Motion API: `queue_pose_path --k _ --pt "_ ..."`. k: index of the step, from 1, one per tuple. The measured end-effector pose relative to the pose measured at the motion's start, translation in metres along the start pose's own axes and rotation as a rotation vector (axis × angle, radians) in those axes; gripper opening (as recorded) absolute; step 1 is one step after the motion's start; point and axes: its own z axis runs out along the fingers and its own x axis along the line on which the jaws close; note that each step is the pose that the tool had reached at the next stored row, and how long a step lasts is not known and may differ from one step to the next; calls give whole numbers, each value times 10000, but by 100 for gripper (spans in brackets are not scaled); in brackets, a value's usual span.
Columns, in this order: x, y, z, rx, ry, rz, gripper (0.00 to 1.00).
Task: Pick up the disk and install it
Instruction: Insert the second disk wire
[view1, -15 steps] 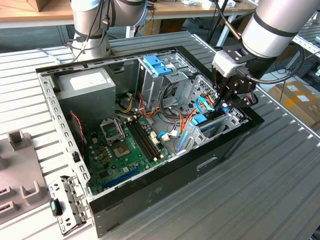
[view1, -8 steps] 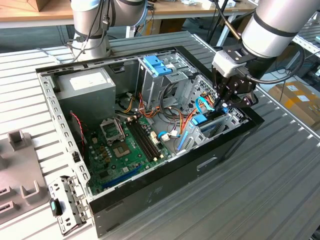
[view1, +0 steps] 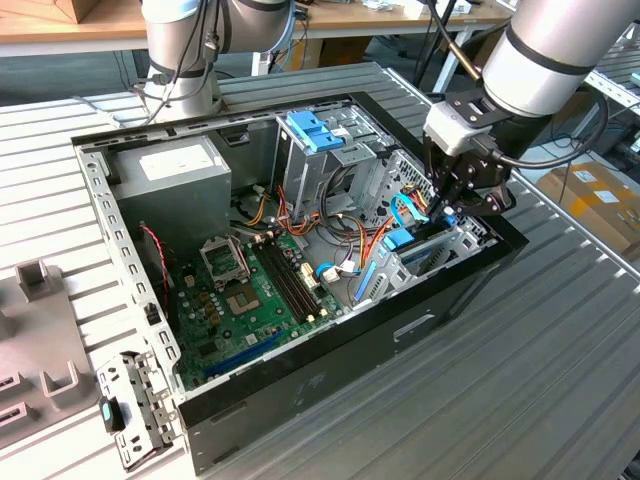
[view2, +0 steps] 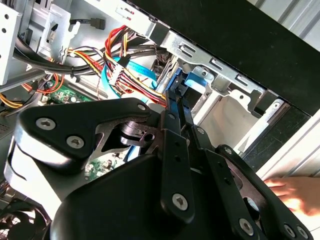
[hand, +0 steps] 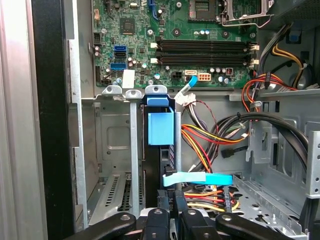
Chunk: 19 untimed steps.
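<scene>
Slatted metal surface (view1: 520, 380) carries 1 open computer case (view1: 300, 400), lying on its side with the motherboard (hand: 150, 30) exposed.

Position: the tool (view1: 452, 205) is lowered into the drive bay (hand: 112, 145) at the case's end toward the exterior view's right. Its 2 fingers are drawn close together and, by my reading, clamp the disk (hand: 160, 130), which stands on edge in a slot of that bay, blue rail uppermost, partly entered.

Risks, as judgement:
1. A red, yellow and black cable bundle (hand: 210, 137) and a light-blue data cable (hand: 200, 178) lie just beside the slot; either could snag on the disk or be pinched under it.
2. A slight tilt would jam the rails against the bay's sheet-metal walls.
3. The grip sits on a thin edge; a jam could twist the disk between the fingers.

Views compared: the exterior view gives the whole case and the arm's approach. The first wrist view looks straight along the slot. The second wrist view adds a person's hand (view2: 292, 192) resting outside the case wall, near the tool's working area.
</scene>
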Motion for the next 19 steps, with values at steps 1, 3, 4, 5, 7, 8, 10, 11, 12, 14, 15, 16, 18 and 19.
queue_pose_path --k 1,3,4,5,7,8,10,11,12,14,15,16,18,19 --pt "0 0 2 0 0 -1 16" --pt "0 0 6 0 -1 0 16" --pt "1 1 11 0 -4 0 16" --pt "1 1 17 0 -1 0 16" --pt "2 1 21 0 1 -1 16" --pt "2 2 22 0 1 0 16" --pt "3 3 42 0 -4 -1 16" --pt "4 4 49 0 1 -1 16" --pt "5 4 59 0 5 -1 16" --pt "5 5 67 -1 3 0 16" --pt "5 5 70 -1 0 0 16" --pt "5 5 69 -1 0 0 16" --pt "5 5 70 -1 0 0 16" --pt "5 5 70 -1 0 0 16"
